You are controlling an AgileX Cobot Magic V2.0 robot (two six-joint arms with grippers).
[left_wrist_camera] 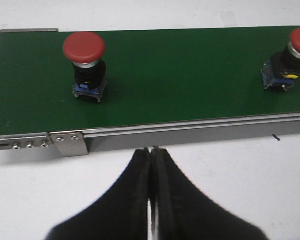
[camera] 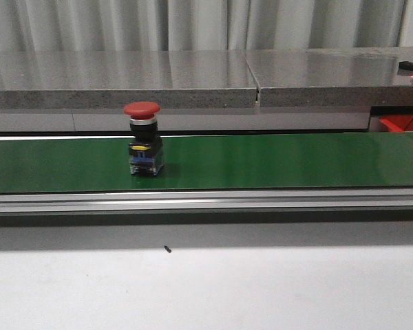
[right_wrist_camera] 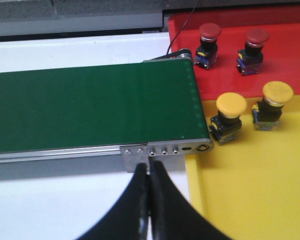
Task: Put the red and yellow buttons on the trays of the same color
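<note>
Buttons partly sorted: two red on the red tray (right_wrist_camera: 285, 50), two yellow on the yellow tray (right_wrist_camera: 260, 190); two red buttons (left_wrist_camera: 85, 65) await on the belt (left_wrist_camera: 190, 75); both end effectors, left (left_wrist_camera: 151, 155) and right (right_wrist_camera: 146, 167), closed empty.

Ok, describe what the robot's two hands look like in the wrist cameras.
Both look alike: the left hand and right hand each have two matte black fingers, broad at the base and curving to a narrow tip. No cables, labels or markings show on either.
</note>
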